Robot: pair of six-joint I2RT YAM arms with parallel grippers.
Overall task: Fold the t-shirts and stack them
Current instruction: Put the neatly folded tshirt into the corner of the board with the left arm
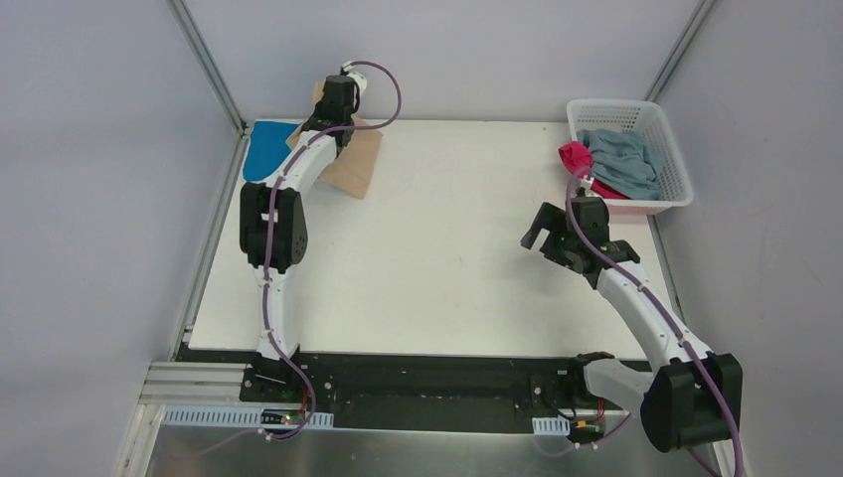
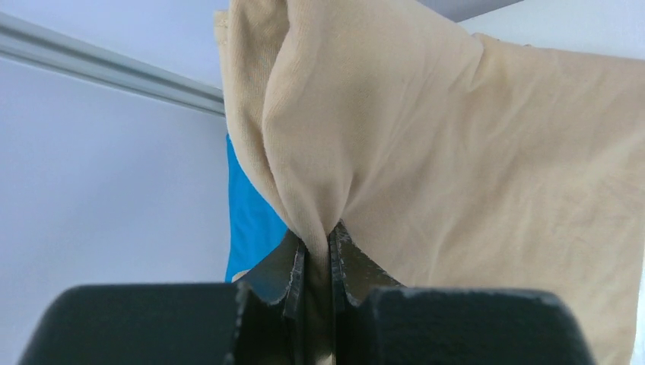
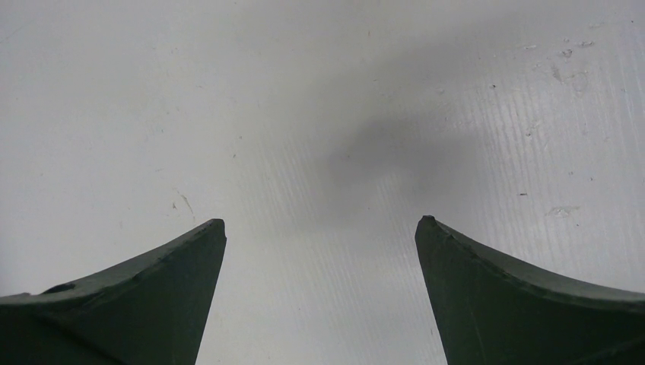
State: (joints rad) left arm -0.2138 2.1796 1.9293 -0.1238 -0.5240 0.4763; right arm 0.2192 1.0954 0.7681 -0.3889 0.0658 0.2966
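1. Left gripper (image 2: 318,237): jaws clamped tight on a bunched fold of the tan t-shirt (image 2: 471,152), at the far-left corner of the table (image 1: 447,258).
2. Blue t-shirt (image 1: 264,149): lies just left of the tan one, same corner.
3. Right gripper (image 3: 320,220): jaws spread wide, above the table surface, right side.
4. Basket (image 1: 679,159), far-right corner: holds the grey-blue t-shirt (image 1: 624,161); the magenta t-shirt (image 1: 574,155) is at its left rim.

The tan t-shirt (image 2: 456,152): matt knit cloth; table (image 3: 304,91) perhaps plastic.

no readable text, labels, brands or numbers anywhere
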